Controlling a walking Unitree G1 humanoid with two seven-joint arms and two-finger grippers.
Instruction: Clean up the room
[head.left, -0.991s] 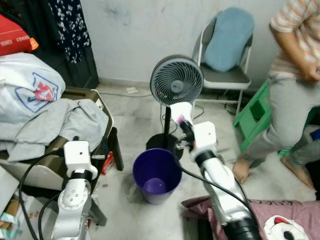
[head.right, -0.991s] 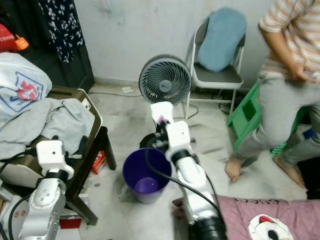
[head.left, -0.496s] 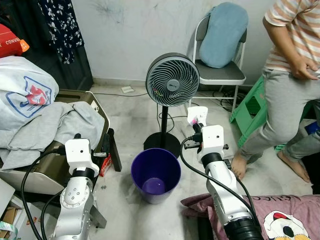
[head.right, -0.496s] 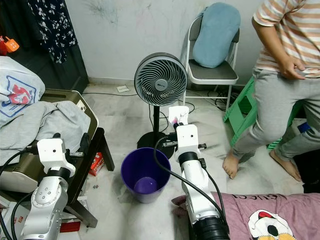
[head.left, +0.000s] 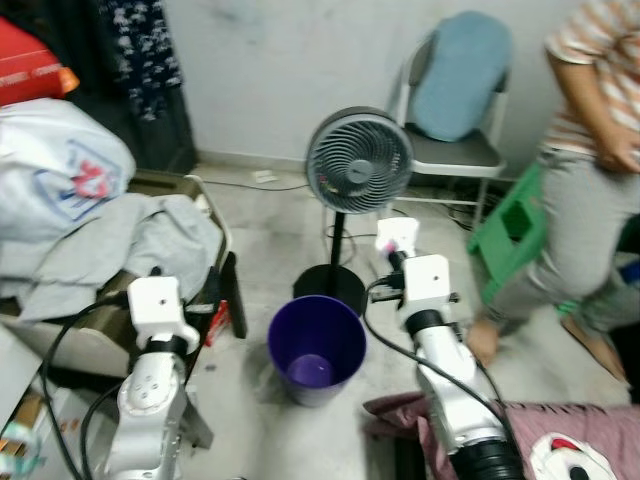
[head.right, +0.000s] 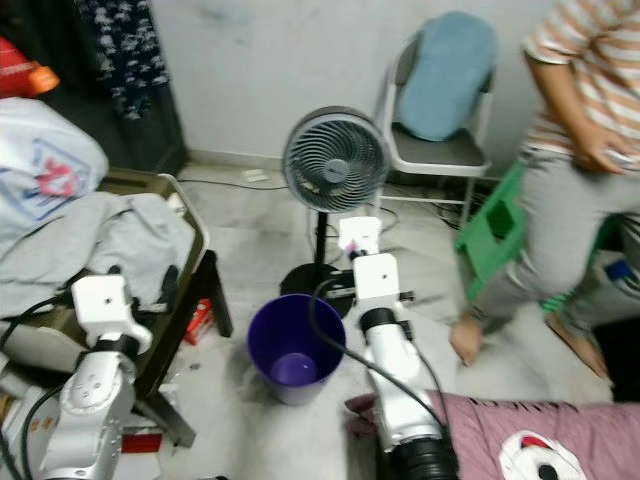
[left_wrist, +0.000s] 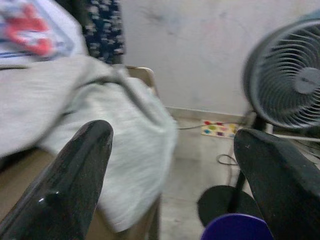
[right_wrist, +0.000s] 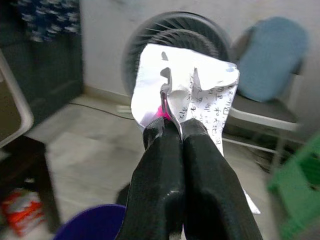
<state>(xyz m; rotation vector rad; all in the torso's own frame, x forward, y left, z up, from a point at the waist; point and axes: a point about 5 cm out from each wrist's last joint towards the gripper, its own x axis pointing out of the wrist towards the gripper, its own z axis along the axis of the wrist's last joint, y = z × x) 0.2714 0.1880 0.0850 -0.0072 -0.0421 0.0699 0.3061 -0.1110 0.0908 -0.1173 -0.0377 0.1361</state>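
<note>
- Right pincer (right_wrist: 172, 131) is clamped shut on a crumpled paper (right_wrist: 187, 97), white w/ printed text and a pink bit at the pinch. Paper sticks out past the fingertips.
- Key relation imo: the purple bin (head.left: 316, 347) sits below the paper and toward the robot's left of it. From the head cams the paper (head.left: 394, 236) looks to be over bare floor just beside the bin's right rim, near the fan base, not above the opening.
- So the drop prob needs the right arm to swing left and a touch back toward the robot until the paper is over the bin mouth, then let go. Releasing where it is now would likely put it on the floor.
- Right wrist cam agrees: bin rim (right_wrist: 95, 222) shows low and off to one side of the fingers, not straight under them.
- Bin is upright, open, w/ something pale at the bottom, can't tell what.
- Left pincer (left_wrist: 175, 170) is spread wide, holding nothing, and sits up by the table w/ the grey clothes (head.left: 135, 245). It's near the bin's other side, but the right arm has the paper so it's the one that matters.
- Fan (head.left: 358, 160) stands just behind the bin, so watch the pole during the swing. A person (head.left: 590, 180) stands off to the right, well apart.
</note>
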